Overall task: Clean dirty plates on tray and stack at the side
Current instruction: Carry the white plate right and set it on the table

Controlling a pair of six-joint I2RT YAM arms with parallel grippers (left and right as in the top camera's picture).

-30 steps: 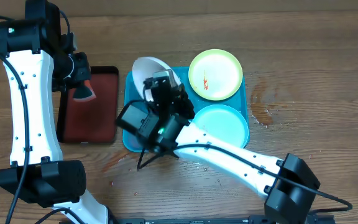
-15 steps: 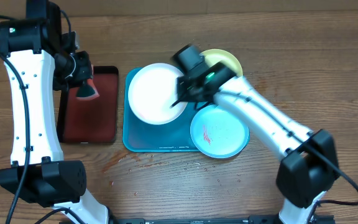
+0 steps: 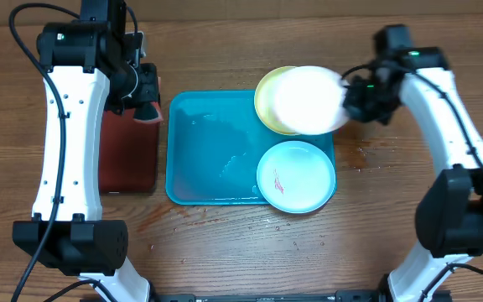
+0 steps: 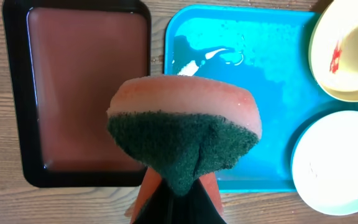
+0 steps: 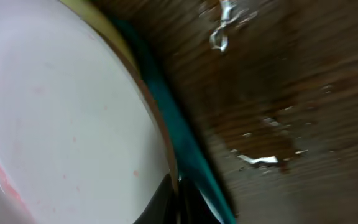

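Plates: three; white plate apparently in right gripper, sponge in left gripper.

The right gripper has swung away from the left half of the turquoise tray and off to the right, carrying the white plate by its rim. That plate now hangs over the yellow-green plate at the tray's far right corner. The tray's left half now lies bare and wet. The left gripper has shifted right, bringing its sponge just beside the tray's far left corner.
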